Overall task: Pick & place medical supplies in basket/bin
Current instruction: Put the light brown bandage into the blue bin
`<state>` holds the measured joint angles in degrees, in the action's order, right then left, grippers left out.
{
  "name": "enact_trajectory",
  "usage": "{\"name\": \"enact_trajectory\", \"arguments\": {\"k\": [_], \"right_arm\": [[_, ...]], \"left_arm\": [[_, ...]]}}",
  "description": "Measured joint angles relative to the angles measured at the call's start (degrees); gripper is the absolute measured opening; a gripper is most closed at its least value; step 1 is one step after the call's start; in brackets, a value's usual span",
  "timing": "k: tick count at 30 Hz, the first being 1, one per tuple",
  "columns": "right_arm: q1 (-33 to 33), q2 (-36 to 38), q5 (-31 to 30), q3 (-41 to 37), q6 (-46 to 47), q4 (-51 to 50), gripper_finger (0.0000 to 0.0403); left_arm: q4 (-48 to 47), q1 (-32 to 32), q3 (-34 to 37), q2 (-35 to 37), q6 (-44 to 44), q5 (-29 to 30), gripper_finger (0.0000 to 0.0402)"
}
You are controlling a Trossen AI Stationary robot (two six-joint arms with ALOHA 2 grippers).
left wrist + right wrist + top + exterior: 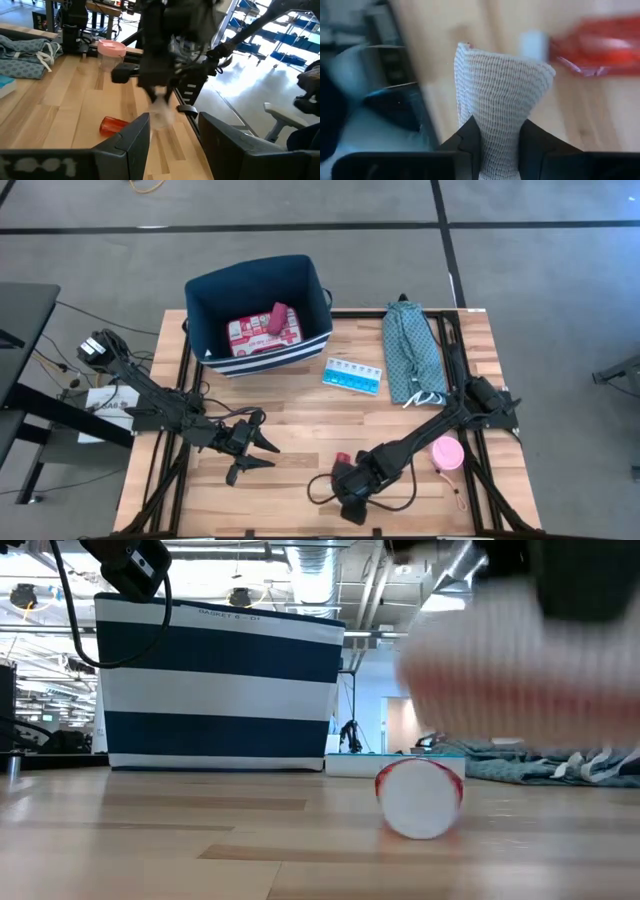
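My right gripper point(500, 142) is shut on a white ribbed gauze piece point(502, 90) near the table's near edge point(350, 492). A white-capped red bottle point(343, 458) lies on its side just beyond it, its round end point(420, 798) facing the low view. My left gripper point(250, 450) hovers open to the left of them and touches nothing. The navy striped bin point(205, 295) stands at the far left, with the red-and-white first-aid case point(255, 333) and the magenta block point(277, 317) inside. The light-blue pill organizer point(352, 375) and the pink disc point(447, 452) rest on the table. My right gripper pinches the white piece between its two fingers point(470, 137), holding it by one end point(500, 125). The rest of the piece sticks out past the fingertips. In the left wrist view it hangs below the fingers point(161, 109), lifted clear of the table.
The long teal patterned cloth bundle point(412, 352) lies along the far right of the table. Bare wood point(300, 415) shows between the bin and both grippers. A black frame rail point(470, 470) runs beside the pink disc at the right edge.
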<state>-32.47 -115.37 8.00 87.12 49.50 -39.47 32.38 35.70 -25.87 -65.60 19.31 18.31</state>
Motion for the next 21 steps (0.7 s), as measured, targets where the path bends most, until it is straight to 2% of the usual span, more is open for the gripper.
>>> {"name": "enact_trajectory", "arguments": {"k": [4, 8, 15, 21], "right_arm": [[0.32, 0.04, 0.84, 6.29, -6.93, -3.14, 0.0079], [2.04, 0.08, -0.34, 13.7, -9.09, -10.11, 0.0079], [6.53, 0.2, -7.9, 23.55, -16.59, -19.89, 0.0079], [14.46, 0.2, -15.51, 27.84, -24.07, -24.17, 0.008]], "left_arm": [[0.02, 0.0, 0.0, 0.0, 0.0, 0.04, 0.0157], [0.02, -0.02, 0.0, 0.0, 0.0, 0.13, 0.0157], [-0.61, -0.02, 0.0, 0.0, 0.0, 0.13, 0.0157], [-0.98, -0.13, 0.0, 0.0, 0.0, 0.67, 0.0157]]}}
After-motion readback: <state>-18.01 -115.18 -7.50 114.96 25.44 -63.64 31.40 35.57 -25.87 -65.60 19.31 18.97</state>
